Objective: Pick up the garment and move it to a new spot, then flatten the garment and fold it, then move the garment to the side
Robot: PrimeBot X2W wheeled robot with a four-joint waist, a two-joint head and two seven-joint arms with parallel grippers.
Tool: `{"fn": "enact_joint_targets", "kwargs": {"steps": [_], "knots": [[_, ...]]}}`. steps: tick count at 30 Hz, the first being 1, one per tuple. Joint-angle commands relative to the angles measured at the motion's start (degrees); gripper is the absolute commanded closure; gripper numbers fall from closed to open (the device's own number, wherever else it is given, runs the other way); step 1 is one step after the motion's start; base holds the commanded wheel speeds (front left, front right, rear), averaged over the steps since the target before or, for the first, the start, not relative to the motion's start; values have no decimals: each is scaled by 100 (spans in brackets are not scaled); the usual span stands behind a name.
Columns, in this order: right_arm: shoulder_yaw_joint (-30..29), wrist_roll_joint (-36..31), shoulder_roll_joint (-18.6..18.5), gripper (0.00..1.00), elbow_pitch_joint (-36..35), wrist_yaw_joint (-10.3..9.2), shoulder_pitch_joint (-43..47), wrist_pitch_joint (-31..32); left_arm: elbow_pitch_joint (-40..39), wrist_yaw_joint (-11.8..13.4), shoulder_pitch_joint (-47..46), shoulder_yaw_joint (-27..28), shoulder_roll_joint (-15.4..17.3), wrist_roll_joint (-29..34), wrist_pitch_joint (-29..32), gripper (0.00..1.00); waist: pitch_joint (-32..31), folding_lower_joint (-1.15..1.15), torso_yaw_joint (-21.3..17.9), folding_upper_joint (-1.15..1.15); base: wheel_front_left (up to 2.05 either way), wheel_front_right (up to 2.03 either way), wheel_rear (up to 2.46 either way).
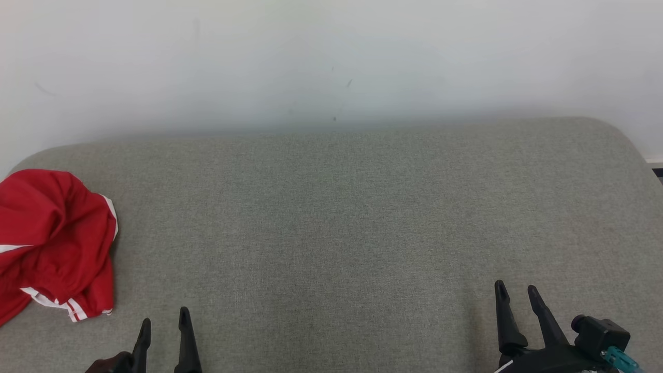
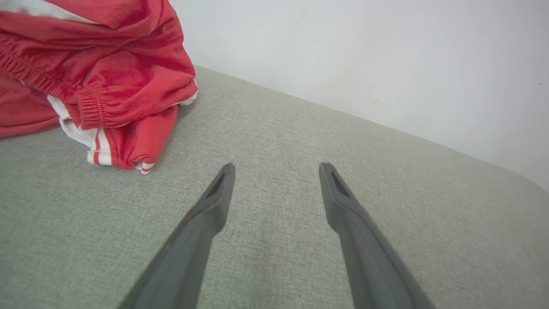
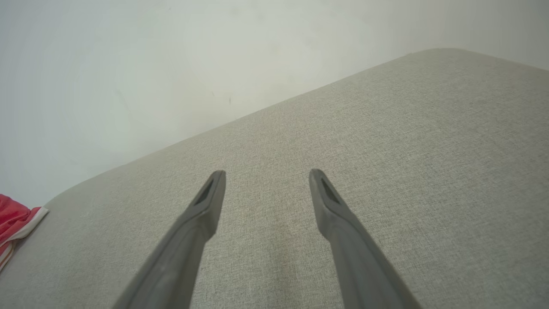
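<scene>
The garment (image 1: 54, 241) is a crumpled heap of red fabric with white stripes along its hems, lying at the far left of the grey cushioned surface (image 1: 336, 217). In the left wrist view the garment (image 2: 98, 73) fills the upper left, with an elastic waistband showing. My left gripper (image 1: 164, 321) stands open at the lower left, a short way right of the heap and apart from it; between its fingers (image 2: 276, 169) is bare fabric surface. My right gripper (image 1: 515, 292) is open at the lower right, far from the garment, whose edge (image 3: 15, 221) peeks in at the left.
A pale wall (image 1: 331, 62) rises directly behind the surface. The surface rounds off at its back right corner (image 1: 616, 134) and back left corner (image 1: 36, 155). A wide stretch of grey upholstery lies between the two grippers.
</scene>
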Motion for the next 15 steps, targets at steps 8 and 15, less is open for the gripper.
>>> {"fn": "enact_joint_targets", "kwargs": {"steps": [8, 15], "knots": [[53, -550, -57, 0, -81, -7, 58, -151, -62, 41, 66, -35, 34, 587, -148, 0, -11, 0, -5, 0, 0, 0, 0], [76, -894, -77, 0, -128, -8, 67, -243, -88, 43, 74, -74, 36, 935, -229, 0, 4, 0, -14, 0, 0, 0, 0]]}}
